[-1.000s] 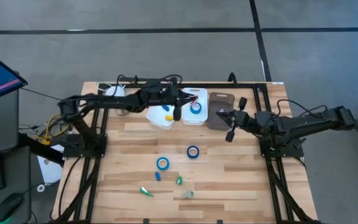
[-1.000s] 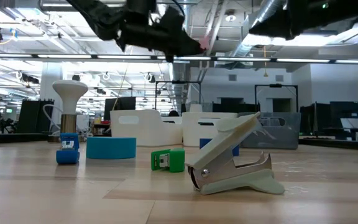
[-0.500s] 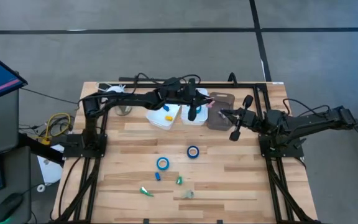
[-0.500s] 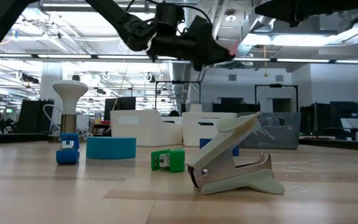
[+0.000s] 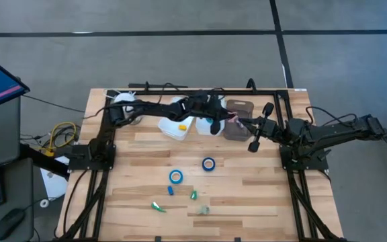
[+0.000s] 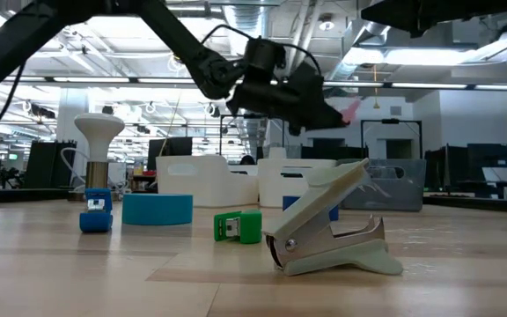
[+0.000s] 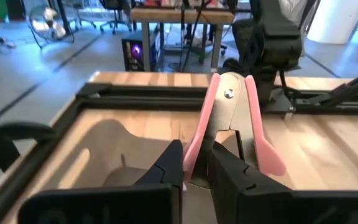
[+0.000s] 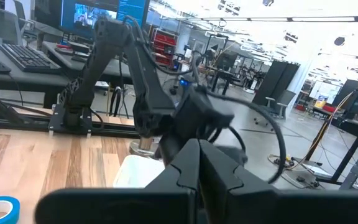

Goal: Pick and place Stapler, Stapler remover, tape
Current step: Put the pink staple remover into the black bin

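Observation:
My left gripper [image 5: 215, 125] reaches along the table's far side and is shut on a pink staple remover [image 7: 229, 118], held above the grey bin [image 5: 240, 124]; in the low view the gripper [image 6: 328, 110] hangs high over the table. My right gripper [image 5: 242, 123] waits shut just right of it. Two blue tape rolls [image 5: 208, 163] [image 5: 175, 176] lie flat mid-table. Near the front edge rest a small blue stapler [image 6: 96, 211], a green one [image 6: 238, 226] and a pale green staple remover [image 6: 333, 233]. A third roll shows partly in a white bin in the high view. My left gripper pinches the pink staple remover between its two fingers [image 7: 166, 171] by one pink handle [image 7: 194, 152]. The riveted pivot end [image 7: 229, 94] points away from the fingers. The gripper slants down toward the table's right, and the remover is lifted clear above the grey bin.
Two white bins [image 5: 175, 128] [image 5: 203, 126] stand beside the grey bin along the far edge, partly under my left arm. A small green piece [image 5: 157, 207] lies near the front. A black frame [image 5: 284, 101] runs around the table's far and side edges. Bare wood lies between the tape and the bins.
My left gripper has travelled toward the table's right along the far side, from above the white bins to above the grey bin, carrying the pink staple remover and tipping downward. It has come close to my right gripper.

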{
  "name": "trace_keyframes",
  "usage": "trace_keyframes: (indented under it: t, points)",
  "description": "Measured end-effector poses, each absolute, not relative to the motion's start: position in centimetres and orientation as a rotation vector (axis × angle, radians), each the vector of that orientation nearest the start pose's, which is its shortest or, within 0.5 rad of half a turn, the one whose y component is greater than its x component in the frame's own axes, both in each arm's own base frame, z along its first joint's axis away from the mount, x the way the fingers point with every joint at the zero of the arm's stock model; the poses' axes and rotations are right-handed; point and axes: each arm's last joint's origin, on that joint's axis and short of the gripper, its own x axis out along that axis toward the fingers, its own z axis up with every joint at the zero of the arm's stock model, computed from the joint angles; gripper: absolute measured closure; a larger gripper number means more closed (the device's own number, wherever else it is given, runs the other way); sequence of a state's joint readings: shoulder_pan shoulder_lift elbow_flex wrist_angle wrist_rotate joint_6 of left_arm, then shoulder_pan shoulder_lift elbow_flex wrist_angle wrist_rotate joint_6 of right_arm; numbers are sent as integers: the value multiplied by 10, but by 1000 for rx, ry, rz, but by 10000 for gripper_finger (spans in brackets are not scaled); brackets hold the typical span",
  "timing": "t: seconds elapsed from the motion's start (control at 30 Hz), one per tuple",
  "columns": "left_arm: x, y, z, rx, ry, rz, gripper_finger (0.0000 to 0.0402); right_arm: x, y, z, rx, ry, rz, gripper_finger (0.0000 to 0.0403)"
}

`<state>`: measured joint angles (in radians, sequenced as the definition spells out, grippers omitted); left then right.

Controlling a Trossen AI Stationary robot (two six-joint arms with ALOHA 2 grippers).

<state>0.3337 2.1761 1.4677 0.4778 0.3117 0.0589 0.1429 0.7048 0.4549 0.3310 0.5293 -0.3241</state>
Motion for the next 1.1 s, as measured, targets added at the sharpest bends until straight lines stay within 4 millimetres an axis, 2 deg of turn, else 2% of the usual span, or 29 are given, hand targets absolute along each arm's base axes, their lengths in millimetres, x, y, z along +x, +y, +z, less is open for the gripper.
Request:
trace_keyframes:
  t: [0.17, 0.43, 0.77, 1.1]
  points:
    - [470, 147, 181, -29, 234, 4, 370, 164, 9, 280, -293, -14, -395, 403]
    - [468, 145, 171, -45, 338, 70, 370, 164, 9, 280, -290, -14, -395, 403]
    - [469, 137, 169, -18, 370, 93, 370, 164, 9, 279, -291, -14, -394, 403]
    - [470, 137, 169, -11, 371, 120, 318, 164, 9, 279, -283, -15, -394, 403]
